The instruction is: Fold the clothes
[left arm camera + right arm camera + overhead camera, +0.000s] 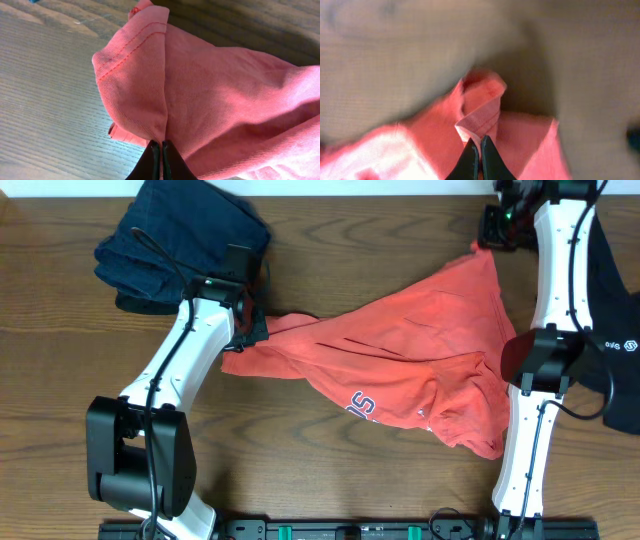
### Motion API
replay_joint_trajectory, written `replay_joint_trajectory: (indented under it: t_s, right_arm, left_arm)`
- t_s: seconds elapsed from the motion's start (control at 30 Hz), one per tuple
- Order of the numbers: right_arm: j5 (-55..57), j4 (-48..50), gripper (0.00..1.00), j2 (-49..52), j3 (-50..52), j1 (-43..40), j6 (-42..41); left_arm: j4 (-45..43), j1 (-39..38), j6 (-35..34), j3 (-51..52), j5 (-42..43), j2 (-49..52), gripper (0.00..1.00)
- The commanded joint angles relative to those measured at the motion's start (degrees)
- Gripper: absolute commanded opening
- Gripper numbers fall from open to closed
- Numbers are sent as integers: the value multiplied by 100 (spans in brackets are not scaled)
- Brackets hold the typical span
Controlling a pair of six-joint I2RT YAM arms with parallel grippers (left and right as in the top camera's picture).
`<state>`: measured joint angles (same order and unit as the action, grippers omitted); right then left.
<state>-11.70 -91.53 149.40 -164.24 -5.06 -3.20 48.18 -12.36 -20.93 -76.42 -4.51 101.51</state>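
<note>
Closed fingertips of your left gripper (161, 160) are clamping a plain folded edge of the coral-red T-shirt (225, 100), with no gap showing between the jaws. Your right gripper (480, 156) is pinching a doubled-over edge of the same shirt, jaws narrowed on the cloth. From overhead, the shirt is lying bunched across the middle of the wooden table (330, 480) and stretching between both grippers, with part of its lettering showing near the front. You are probably in the spreading step, before any fold is made. The next move is calling for you to draw both held edges apart evenly and lay the shirt flat, keeping clear of the navy denim garment (190, 235) and the black shirt (622, 330).
</note>
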Motion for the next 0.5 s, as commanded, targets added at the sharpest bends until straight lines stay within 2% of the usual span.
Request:
replay_joint_trajectory:
  t_s: [0.0, 0.07, 0.27, 0.37, 0.47]
  right_arm:
    - [-236, -584, 1, 7, -586, -22, 72]
    - [-581, -579, 1, -160, -555, -13, 68]
    - [-404, -581, 1, -769, -396, 90, -160]
    - [114, -581, 1, -1244, 142, 170, -256]
    - [553, -581, 1, -1727, 1172, 282, -256]
  left_arm:
    - [55, 46, 52, 31, -50, 72, 6]
    - [55, 46, 52, 31, -50, 72, 6]
    - [122, 46, 74, 33, -50, 72, 6]
    - [144, 46, 74, 35, -50, 72, 6]
    - [144, 46, 72, 35, -50, 72, 6]
